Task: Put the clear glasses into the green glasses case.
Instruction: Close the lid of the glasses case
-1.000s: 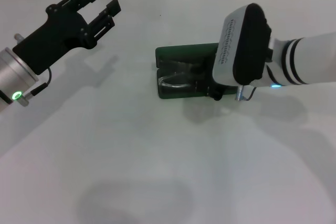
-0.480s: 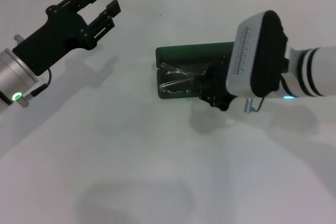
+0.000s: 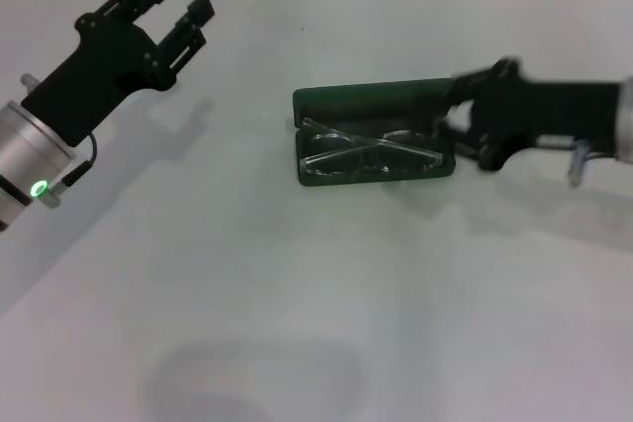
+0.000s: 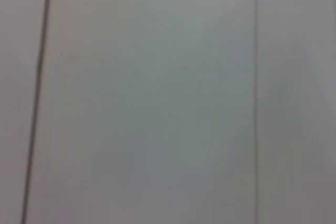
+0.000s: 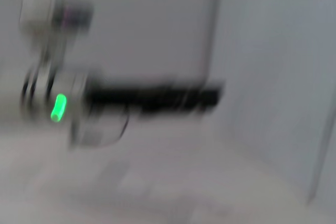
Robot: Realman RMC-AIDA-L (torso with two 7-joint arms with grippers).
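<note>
The green glasses case point(image 3: 368, 135) lies open in the middle of the white table point(image 3: 297, 303), its lid standing up along the far side. The clear glasses point(image 3: 368, 151) rest inside its dark tray, folded, with one temple arm crossing diagonally over the lens and reaching toward the case's right end. The right gripper point(image 3: 457, 124) sits just beside that right end of the case, its black fingers point(image 3: 479, 77) only slightly apart and holding nothing; motion blur softens them, so whether a fingertip touches the case edge is hard to say. The left gripper point(image 3: 176, 2) hangs above the far left of the table, well apart from the case, its fingers point(image 3: 196, 9) parted and empty. In the right wrist view, the left arm point(image 5: 131, 98) shows far off as a dark blurred bar with a green light.
</note>
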